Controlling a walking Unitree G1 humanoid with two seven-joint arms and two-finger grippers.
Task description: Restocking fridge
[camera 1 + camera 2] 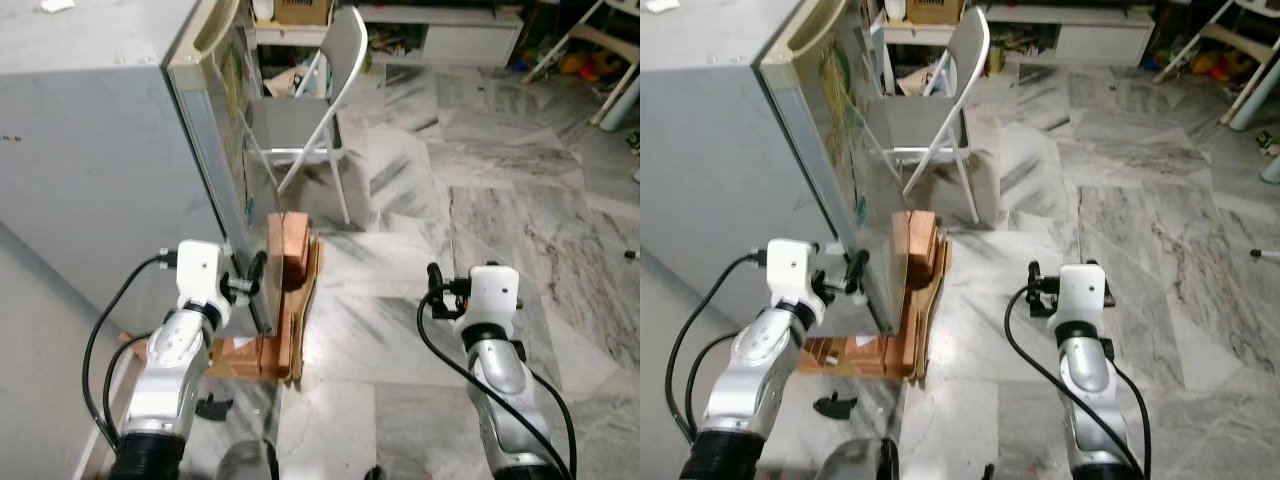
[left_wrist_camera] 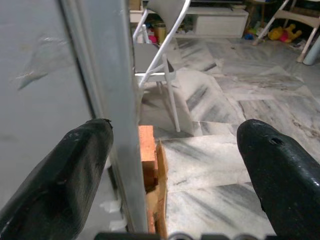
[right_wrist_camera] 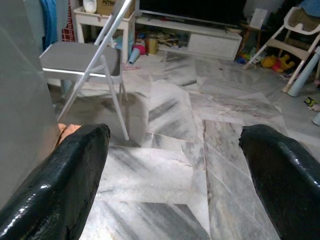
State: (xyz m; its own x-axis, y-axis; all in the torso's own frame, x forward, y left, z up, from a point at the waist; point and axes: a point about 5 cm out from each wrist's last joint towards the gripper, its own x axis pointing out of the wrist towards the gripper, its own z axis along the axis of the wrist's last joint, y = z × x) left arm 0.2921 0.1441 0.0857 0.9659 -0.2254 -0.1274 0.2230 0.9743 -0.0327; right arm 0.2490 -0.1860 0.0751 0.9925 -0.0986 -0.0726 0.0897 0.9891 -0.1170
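Hardly any writing can be read here. A cardboard box (image 3: 111, 6) on the small white table behind the folding chair bears dark printed letters along its lower edge, but they are cut off by the frame and too small to make out. The front of the fridge (image 1: 830, 90) door carries coloured stickers or drawings, seen at so steep an angle that no word or number on them can be told.
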